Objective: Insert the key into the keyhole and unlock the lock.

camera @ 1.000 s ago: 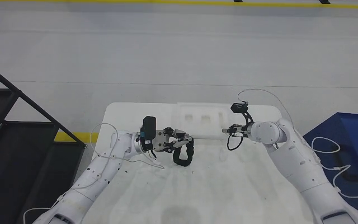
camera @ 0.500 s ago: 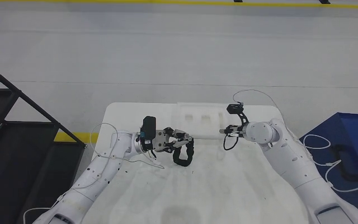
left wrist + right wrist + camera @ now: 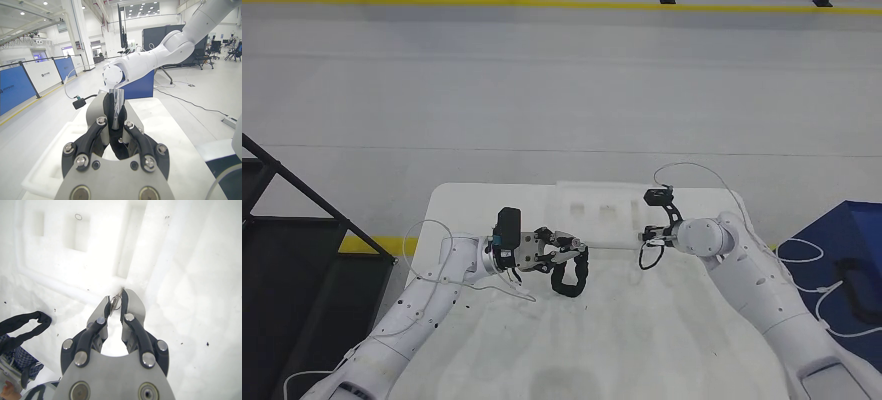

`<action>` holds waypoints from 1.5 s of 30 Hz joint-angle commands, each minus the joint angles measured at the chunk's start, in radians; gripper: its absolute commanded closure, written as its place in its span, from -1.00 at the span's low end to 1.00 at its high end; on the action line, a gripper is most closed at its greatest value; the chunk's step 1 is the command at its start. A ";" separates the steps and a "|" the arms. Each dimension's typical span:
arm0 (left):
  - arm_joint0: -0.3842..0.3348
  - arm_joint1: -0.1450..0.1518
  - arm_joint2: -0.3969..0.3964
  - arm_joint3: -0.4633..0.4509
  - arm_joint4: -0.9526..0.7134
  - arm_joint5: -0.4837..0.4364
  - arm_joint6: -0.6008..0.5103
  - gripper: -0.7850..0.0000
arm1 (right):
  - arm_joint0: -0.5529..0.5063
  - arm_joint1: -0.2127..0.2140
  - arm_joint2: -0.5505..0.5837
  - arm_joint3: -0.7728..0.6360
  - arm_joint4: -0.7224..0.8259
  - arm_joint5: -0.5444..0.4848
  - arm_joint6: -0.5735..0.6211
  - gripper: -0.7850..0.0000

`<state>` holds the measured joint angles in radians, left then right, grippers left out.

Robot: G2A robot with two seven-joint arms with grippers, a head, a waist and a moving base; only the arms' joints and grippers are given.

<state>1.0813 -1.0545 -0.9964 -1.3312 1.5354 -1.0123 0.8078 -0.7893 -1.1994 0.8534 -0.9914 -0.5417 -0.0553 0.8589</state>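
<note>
Left gripper (image 3: 564, 246) (image 3: 115, 113): narrow, clamped on the lock (image 3: 568, 280) (image 3: 117, 100). It sits just off the near edge of the white foam tray (image 3: 604, 190), above the table (image 3: 642, 340).

Lock: a bright chrome barrel, smooth and mirror-like, stands up between the black-lined fingers (image 3: 123, 113) in the left wrist view. A black sleeved cable comes off it. From above, the cable hangs below the gripper as a closed dark loop, on the side away from the tray. Keyhole face not discernible.

Right gripper (image 3: 645, 237) (image 3: 115, 303): narrow, pinching the key (image 3: 115, 301). It is at the tray's near corner, at the far end of that edge from the lock.

Key: small, silvery, seen edge-on. It has a round head with a ribbed face, a thin wire ring threaded through it, and a short tip poking past the fingertips toward the tray (image 3: 47, 275) corner, beside a long slot cut in the foam. Tip is very close to the foam; contact uncertain.

Key and lock are well apart, and the two grippers face each other along the tray's near edge.

One loose metal ring (image 3: 78, 216) lies in a square tray recess.
</note>
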 commanded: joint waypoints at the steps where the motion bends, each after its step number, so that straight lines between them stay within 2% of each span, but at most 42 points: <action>1: 0.000 0.000 0.000 0.000 0.000 0.000 0.000 1.00 | 0.004 -0.003 -0.004 0.009 -0.001 0.001 0.000 0.84; 5: 0.000 0.000 0.000 0.000 0.000 0.000 0.000 1.00 | 0.015 -0.011 -0.015 0.031 -0.013 0.006 -0.005 0.80; 8: 0.000 0.000 0.000 0.000 0.000 0.000 0.000 1.00 | 0.024 -0.016 -0.019 0.046 -0.020 0.007 -0.009 1.00; 21: 0.000 0.000 0.000 0.000 0.000 0.000 0.000 1.00 | 0.035 -0.004 0.022 -0.018 -0.071 0.005 0.026 1.00; 29: 0.000 0.000 0.000 0.000 0.000 0.000 0.000 1.00 | 0.006 0.024 0.103 -0.108 -0.047 -0.024 0.090 1.00; 33: 0.000 0.000 0.000 0.000 0.000 0.000 0.000 1.00 | -0.024 0.040 0.167 -0.156 0.059 -0.060 0.174 1.00; 37: 0.000 0.000 0.000 0.000 0.000 0.000 0.000 1.00 | -0.053 0.060 0.225 -0.222 0.096 -0.073 0.251 1.00; 41: 0.000 0.000 0.000 0.000 0.000 0.000 0.000 1.00 | -0.098 0.082 0.288 -0.315 0.143 -0.090 0.323 1.00; 45: 0.000 0.000 0.000 0.000 0.000 0.000 0.000 1.00 | -0.180 0.105 0.351 -0.477 0.162 -0.097 0.387 1.00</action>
<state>1.0813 -1.0545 -0.9964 -1.3312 1.5354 -1.0123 0.8078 -0.9445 -1.0986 1.1907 -1.4221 -0.3889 -0.1524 1.2324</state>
